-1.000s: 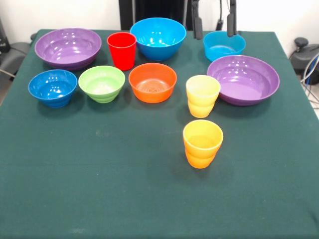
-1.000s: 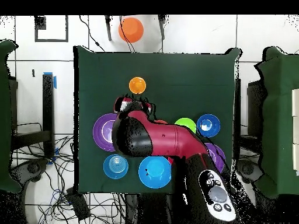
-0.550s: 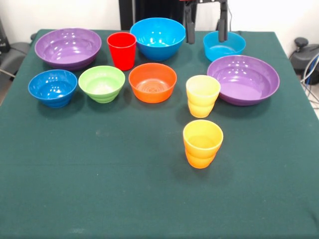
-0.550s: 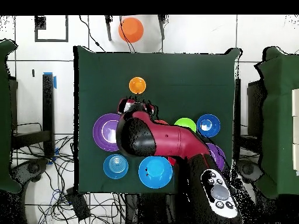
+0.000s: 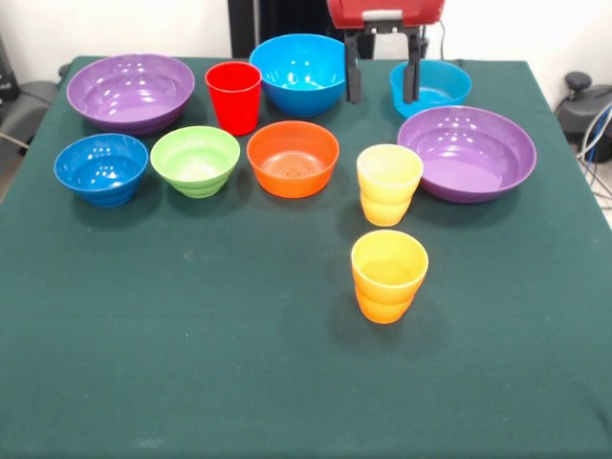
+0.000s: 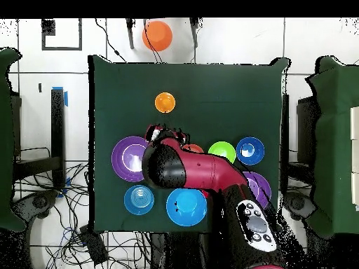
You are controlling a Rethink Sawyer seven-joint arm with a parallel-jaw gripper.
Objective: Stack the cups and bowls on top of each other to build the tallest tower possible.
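My gripper hangs open and empty between the large blue bowl and the cyan bowl, above and behind the yellow cup. The orange cup stands alone nearer the camera. The red cup stands upright beside the large blue bowl. Two purple bowls sit at the left and right. In the middle row are the dark blue bowl, green bowl and orange bowl. Nothing is stacked. From overhead the arm hides the yellow cup; the orange cup shows.
The green cloth table has its widest bare stretch on the camera's side. In the overhead view an orange round object sits off the table's far edge, and cables lie on the floor around the base.
The gripper has come down into the front view and shifted left, from over the cyan bowl to the gap beside the large blue bowl. No cup or bowl has moved.
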